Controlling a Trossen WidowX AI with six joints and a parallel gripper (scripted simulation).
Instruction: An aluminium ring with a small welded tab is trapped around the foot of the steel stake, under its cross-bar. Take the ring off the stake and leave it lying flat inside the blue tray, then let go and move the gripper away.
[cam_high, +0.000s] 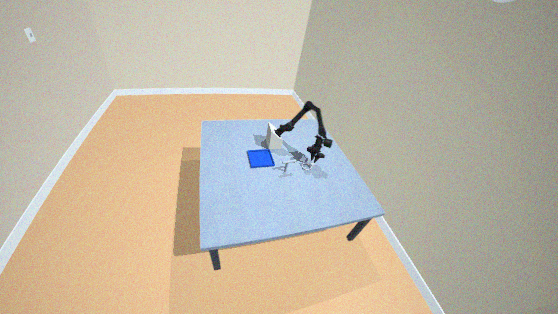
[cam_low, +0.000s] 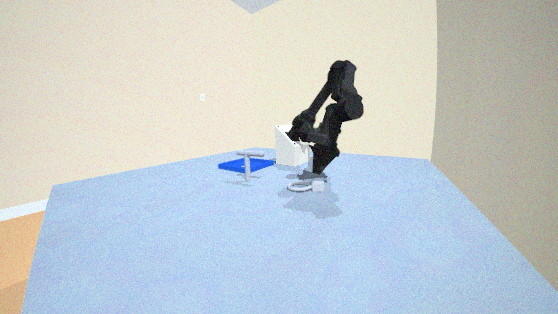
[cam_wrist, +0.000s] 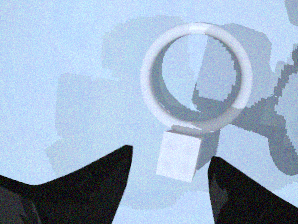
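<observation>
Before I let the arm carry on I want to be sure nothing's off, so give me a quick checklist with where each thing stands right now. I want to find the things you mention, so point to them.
1. Silvery aluminium ring (cam_high: 301, 166) (cam_low: 295, 189) (cam_wrist: 146, 80) off the grey steel stake (cam_high: 286, 167) (cam_low: 247, 169): ok, it lies on the table beside it.
2. Black gripper (cam_high: 314, 159) (cam_wrist: 172, 159) open: ok, its fingers stand apart.
3. Pale square tab (cam_low: 318, 186) (cam_wrist: 178, 156) lined up between the fingers: ok in the wrist view, just ahead of the tips.
4. Tab gripped: not ok, nothing is held.
5. Ring inside the flat blue tray (cam_high: 260, 158) (cam_low: 227, 166): not ok.
</observation>
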